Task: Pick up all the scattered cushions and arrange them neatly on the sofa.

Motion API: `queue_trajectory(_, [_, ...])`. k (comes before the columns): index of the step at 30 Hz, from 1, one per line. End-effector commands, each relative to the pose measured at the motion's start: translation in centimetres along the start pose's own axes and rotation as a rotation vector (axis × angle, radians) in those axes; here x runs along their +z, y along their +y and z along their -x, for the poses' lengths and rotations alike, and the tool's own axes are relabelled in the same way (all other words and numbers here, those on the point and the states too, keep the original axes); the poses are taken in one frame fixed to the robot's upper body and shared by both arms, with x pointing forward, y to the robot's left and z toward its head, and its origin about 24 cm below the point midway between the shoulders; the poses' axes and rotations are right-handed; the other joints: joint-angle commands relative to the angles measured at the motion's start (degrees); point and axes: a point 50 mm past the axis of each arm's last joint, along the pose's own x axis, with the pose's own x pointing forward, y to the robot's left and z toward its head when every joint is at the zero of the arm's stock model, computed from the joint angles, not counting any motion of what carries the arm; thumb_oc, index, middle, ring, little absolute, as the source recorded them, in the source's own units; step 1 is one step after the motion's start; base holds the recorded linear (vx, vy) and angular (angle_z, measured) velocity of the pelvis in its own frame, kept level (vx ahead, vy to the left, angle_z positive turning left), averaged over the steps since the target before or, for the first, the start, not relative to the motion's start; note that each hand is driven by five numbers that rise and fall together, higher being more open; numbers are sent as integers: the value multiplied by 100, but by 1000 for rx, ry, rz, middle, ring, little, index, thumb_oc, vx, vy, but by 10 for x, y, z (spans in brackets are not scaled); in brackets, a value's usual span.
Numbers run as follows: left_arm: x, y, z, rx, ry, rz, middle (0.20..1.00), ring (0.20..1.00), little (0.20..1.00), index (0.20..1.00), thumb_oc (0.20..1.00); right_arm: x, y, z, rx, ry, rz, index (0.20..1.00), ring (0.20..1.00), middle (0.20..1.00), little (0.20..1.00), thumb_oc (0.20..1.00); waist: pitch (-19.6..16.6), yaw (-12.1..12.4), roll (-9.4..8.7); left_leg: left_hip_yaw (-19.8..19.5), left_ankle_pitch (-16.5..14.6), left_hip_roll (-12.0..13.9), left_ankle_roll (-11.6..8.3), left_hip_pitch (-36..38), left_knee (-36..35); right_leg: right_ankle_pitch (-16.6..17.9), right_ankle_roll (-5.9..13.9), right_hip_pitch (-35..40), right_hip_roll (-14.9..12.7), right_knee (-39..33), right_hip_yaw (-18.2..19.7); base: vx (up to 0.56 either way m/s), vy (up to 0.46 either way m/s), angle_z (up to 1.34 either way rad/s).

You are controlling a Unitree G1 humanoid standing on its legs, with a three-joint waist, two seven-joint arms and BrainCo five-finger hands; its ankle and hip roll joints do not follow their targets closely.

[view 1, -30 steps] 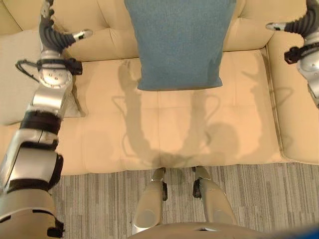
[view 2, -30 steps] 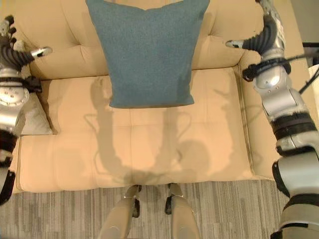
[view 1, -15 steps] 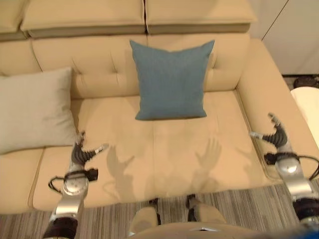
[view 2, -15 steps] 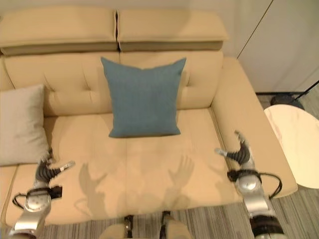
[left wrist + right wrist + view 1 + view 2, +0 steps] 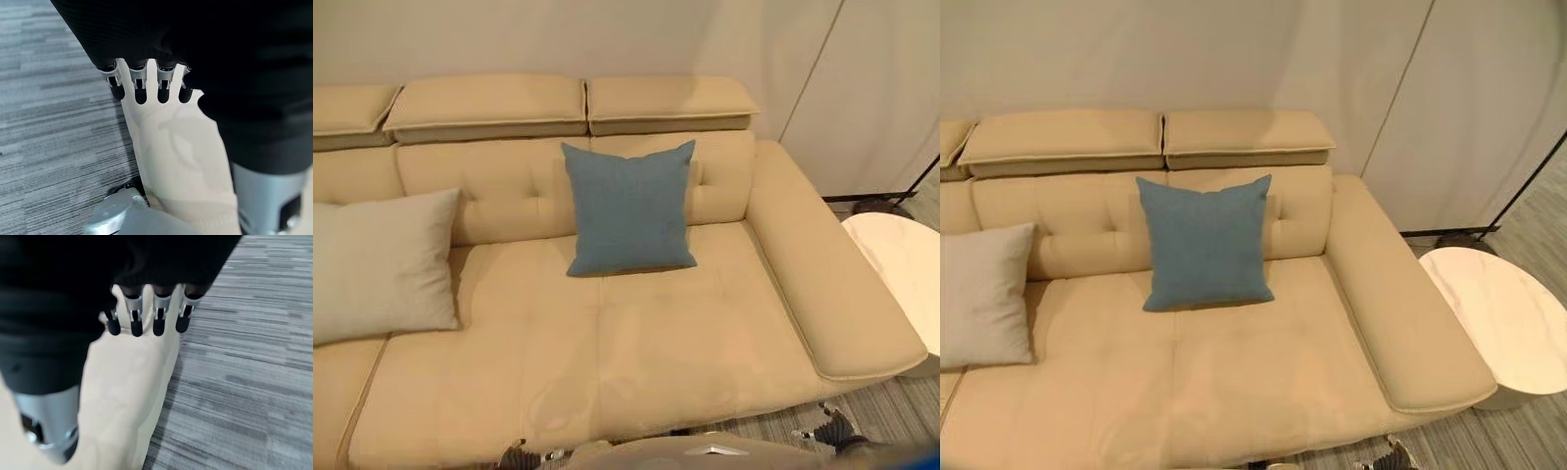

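I see the left hand [image 5: 146, 83] low at my side, fingers straight and empty; the right hand [image 5: 146, 316] likewise, fingers extended, holding nothing.

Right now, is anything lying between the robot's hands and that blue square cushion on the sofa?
Nothing visible: bare beige seat separates blue cushion from the left hand and right hand, both low at the sofa's front.
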Motion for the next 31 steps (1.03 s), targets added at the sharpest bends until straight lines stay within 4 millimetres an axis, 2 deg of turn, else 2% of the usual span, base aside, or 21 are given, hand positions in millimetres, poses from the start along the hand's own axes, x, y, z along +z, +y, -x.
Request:
queue_trajectory(1, [8, 6, 0, 3, -50, -43, 1000, 1000, 1000, 1000, 1000, 16, -22, -6, -61, -44, 35, 1000, 1000, 1000, 1000, 1000, 14, -113, -74, 45, -685, -266, 155, 660, 575, -604, 1077, 303, -254, 252, 270, -161, 100, 12])
queue_trajectory(3, [12, 0, 0, -18, -63, -49, 1000, 1000, 1000, 1000, 1000, 14, -18, -7, -40, -30, 50, 1000, 1000, 1000, 1000, 1000, -21, -168, 9, -92, -753, -293, 128, 944, 639, -508, 1097, 177, -226, 281, 264, -118, 114, -5])
queue_trajectory(6, [24, -4, -1, -33, -101, -53, 1000, 1000, 1000, 1000, 1000, 17, -14, -8, -21, -26, 38, 1000, 1000, 1000, 1000, 1000, -35, -257, 98, -226, -913, -430, 192, 1215, 208, -399, 1155, -70, -199, 387, 270, -152, 155, 10])
queue_trajectory(7, [29, -5, -1, -33, -120, -57, 1000, 1000, 1000, 1000, 1000, 18, -14, -9, -22, -23, 37, 1000, 1000, 1000, 1000, 1000, -33, -275, 96, -221, -978, -499, 230, 1284, 17, -319, 1193, -151, -213, 416, 317, -278, 258, 8])
queue_trajectory(8, [40, -6, -2, -38, -151, -73, 1000, 1000, 1000, 1000, 1000, 25, -10, -10, -15, -26, 46, 1000, 1000, 1000, 1000, 1000, 8, -301, 78, -243, -1064, -648, 370, 1355, -383, -63, 1334, -418, -298, 430, 381, -248, 235, -9])
queue_trajectory(9, [40, -6, -2, -37, -151, -73, 1000, 1000, 1000, 1000, 1000, 25, -10, -10, -15, -26, 45, 1000, 1000, 1000, 1000, 1000, 7, -299, 75, -240, -1062, -651, 371, 1353, -386, -60, 1336, -422, -300, 430, 384, -340, 268, -28])
queue_trajectory(11, [50, -4, -3, -28, -179, -96, 1000, 1000, 1000, 1000, 1000, 32, -4, -12, 9, -31, 91, 1000, 1000, 1000, 1000, 1000, 126, -219, 3, -329, -993, -806, 488, 1246, -453, 138, 1504, -606, -419, 428, 399, -259, 170, -26])
queue_trajectory(14, [50, -1, -4, -20, -176, -100, 1000, 1000, 1000, 1000, 1000, 36, 0, -12, 22, -39, 115, 1000, 1000, 1000, 1000, 1000, 201, -152, -26, -318, -917, -852, 538, 1206, -512, 200, 1564, -687, -492, 505, 339, -141, 63, -20])
queue_trajectory(15, [53, 1, -4, -14, -181, -93, 1000, 1000, 1000, 1000, 1000, 40, 1, -13, 27, -45, 121, 1000, 1000, 1000, 1000, 1000, 276, -128, -24, -308, -863, -847, 577, 1156, -509, 156, 1587, -770, -513, 682, 331, -266, 80, -44])
queue_trajectory(17, [51, 5, -5, -2, -167, -84, 1000, 1000, 1000, 1000, 1000, 38, 2, -13, 30, -31, 117, 1000, 1000, 1000, 1000, 1000, 353, -5, 28, -278, -727, -844, 682, 1017, -530, -259, 1478, -617, -481, 1200, 386, -293, 96, -31])
queue_trajectory(18, [52, 5, -5, -2, -168, -84, 1000, 1000, 1000, 1000, 1000, 38, 3, -13, 30, -31, 117, 1000, 1000, 1000, 1000, 1000, 343, -10, 17, -279, -711, -855, 684, 1001, -534, -250, 1480, -632, -492, 1196, 387, -285, 76, 2])
queue_trajectory(19, [45, 7, -6, 5, -138, -88, 1000, 1000, 1000, 1000, 1000, 32, 8, -11, 48, -6, 96, 1000, 1000, 1000, 1000, 1000, 254, 73, 67, -302, -593, -804, 742, 897, -633, -581, 1363, -425, -426, 1665, 582, -198, 9, -20])
queue_trajectory(21, [43, 7, -6, 3, -132, -94, 1000, 1000, 1000, 1000, 1000, 26, 12, -10, 57, 21, 79, 1000, 1000, 1000, 1000, 1000, 162, 159, 29, -275, -565, -812, 726, 820, -637, -643, 1392, -137, -425, 1568, 686, -118, -22, -25])
queue_trajectory(23, [38, 5, -5, 2, -115, -81, 1000, 1000, 1000, 1000, 1000, 23, 15, -9, 65, 36, 60, 1000, 1000, 1000, 1000, 1000, -19, 237, -70, -172, -557, -806, 671, 772, -651, -658, 1403, 176, -452, 958, 558, -5, -113, -11])
queue_trajectory(27, [32, 5, -5, 0, -91, -86, 1000, 1000, 1000, 1000, 1000, 24, 15, -9, 65, 23, 71, 1000, 1000, 1000, 1000, 1000, -137, 197, -54, -107, -390, -722, 594, 910, -951, -647, 1380, 357, -388, 579, 595, 14, -77, -8])
queue_trajectory(31, [37, 3, -5, -11, -105, -94, 1000, 1000, 1000, 1000, 1000, 21, 15, -9, 63, 41, 64, 1000, 1000, 1000, 1000, 1000, -162, 150, 3, -152, -205, -665, 517, 997, -1226, -660, 1359, 476, -345, 416, 496, -8, -44, -1])
